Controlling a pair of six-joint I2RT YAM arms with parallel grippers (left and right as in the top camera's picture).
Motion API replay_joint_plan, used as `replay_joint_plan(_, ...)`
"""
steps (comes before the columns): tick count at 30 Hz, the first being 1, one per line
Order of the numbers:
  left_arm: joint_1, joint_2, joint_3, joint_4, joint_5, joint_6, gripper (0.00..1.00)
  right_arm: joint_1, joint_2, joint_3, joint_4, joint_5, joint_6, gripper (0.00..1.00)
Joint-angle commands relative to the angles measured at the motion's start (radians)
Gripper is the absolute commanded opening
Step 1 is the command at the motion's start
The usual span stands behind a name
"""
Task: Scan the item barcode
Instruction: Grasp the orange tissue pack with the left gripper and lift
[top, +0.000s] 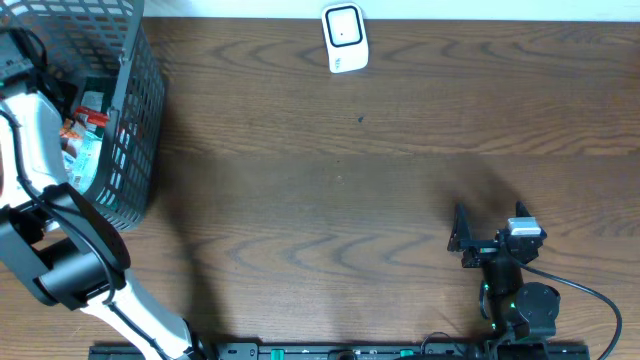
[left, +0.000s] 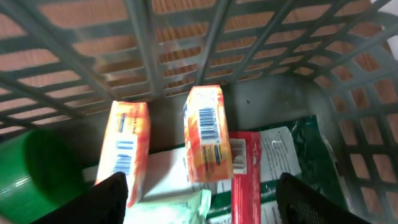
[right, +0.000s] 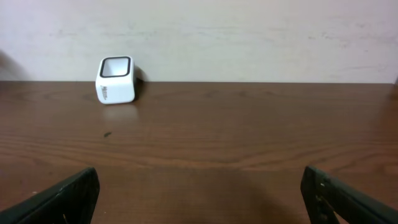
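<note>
My left gripper (left: 202, 202) hangs open inside the grey mesh basket (top: 135, 110), its two dark fingers wide apart above a pile of packages. Between and just beyond the fingers an orange box (left: 207, 134) stands on end with its barcode facing the camera. A second orange box (left: 124, 149), also showing a barcode, leans to its left. A red packet (left: 247, 180) and pale green wrapping lie under the gripper. The white scanner (top: 344, 38) sits at the table's far edge and also shows in the right wrist view (right: 115, 79). My right gripper (right: 202, 193) rests open and holds nothing.
A green round object (left: 31, 180) lies at the basket's left side, and a dark green printed bag (left: 298, 155) at its right. The basket walls (left: 186, 50) close in around the left gripper. The right arm (top: 510, 280) sits near the table's front right.
</note>
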Motion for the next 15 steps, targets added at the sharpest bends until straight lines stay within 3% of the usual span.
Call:
replay_joint_plan(1,0.002,0.013,-0.050,0.061,-0.016,-0.001,0.77,-0.003,-0.005,-0.001,-0.004,0.000,-0.005,0.99)
replay_joint_plan(13,0.002,0.080,-0.126,0.206,-0.011,-0.001,0.75,-0.003,-0.005,-0.001,-0.004,0.000,-0.005,0.99)
replay_joint_plan(15,0.002,0.099,-0.126,0.207,-0.008,-0.001,0.63,-0.003,-0.005,-0.001,-0.004,0.000,-0.005,0.99)
